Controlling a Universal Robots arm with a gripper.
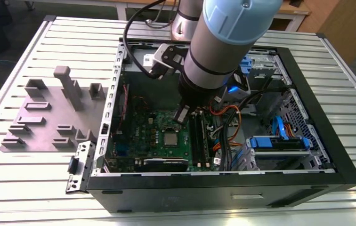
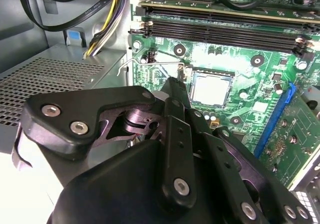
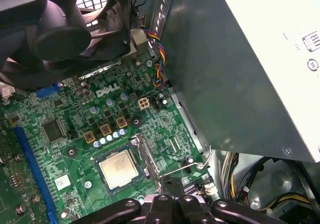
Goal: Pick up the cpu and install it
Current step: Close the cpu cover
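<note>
Gleaming pale silver, the cpu (image 3: 118,169) sits square in its socket; the hand's (image 2: 176,86) grip empty.

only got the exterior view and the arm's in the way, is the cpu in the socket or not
Observer: Yes. In both wrist views the cpu lies flat in the socket, silver top up.
Operator: where's the gripper vs the chip
Observer: In the second wrist view the gripper has its tip beside the socket, not over the cpu.
Operator: lever hooked down?
Observer: The second wrist view shows the wire lever swung open away from the socket, close to the gripper's tip. It is not hooked.
</note>
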